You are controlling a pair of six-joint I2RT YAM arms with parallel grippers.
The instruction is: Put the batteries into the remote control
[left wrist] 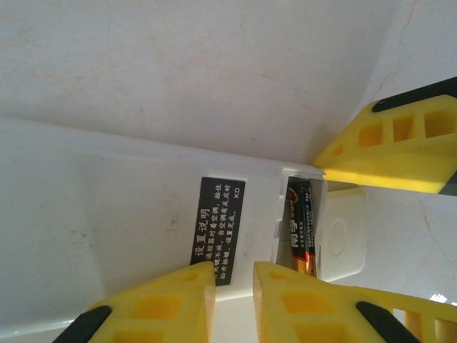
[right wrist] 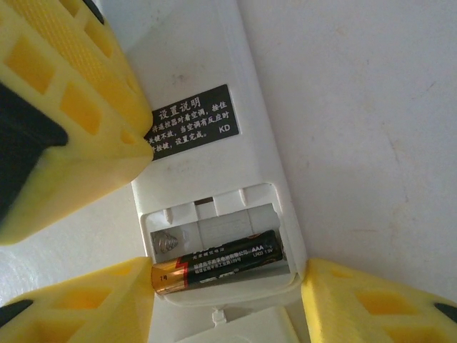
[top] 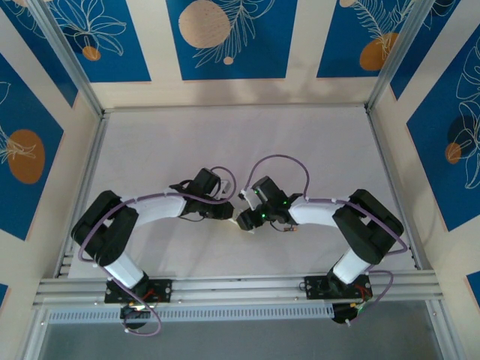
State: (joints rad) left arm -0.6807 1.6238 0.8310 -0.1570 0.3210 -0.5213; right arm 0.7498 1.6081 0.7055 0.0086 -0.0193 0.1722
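The white remote control [right wrist: 214, 78] lies back-up on the table, with a black label and an open battery bay. One black battery [right wrist: 221, 263] lies slanted in the bay, its gold end sticking out over the side wall. A bare spring [right wrist: 166, 243] shows in the slot beside it. My right gripper [right wrist: 228, 282] straddles the remote's end, one finger against the gold end and the other against the remote's opposite side. My left gripper [left wrist: 234, 286] rests its tips on the remote control's [left wrist: 143, 214] long edge by the label, jaws a narrow gap apart with nothing between them.
A small loose white cover piece [left wrist: 344, 236] lies flat on the table just past the remote's open end. In the top view both arms meet at mid-table around the remote control [top: 241, 220]. Wooden walls [top: 420, 112] enclose the white table [top: 225, 142].
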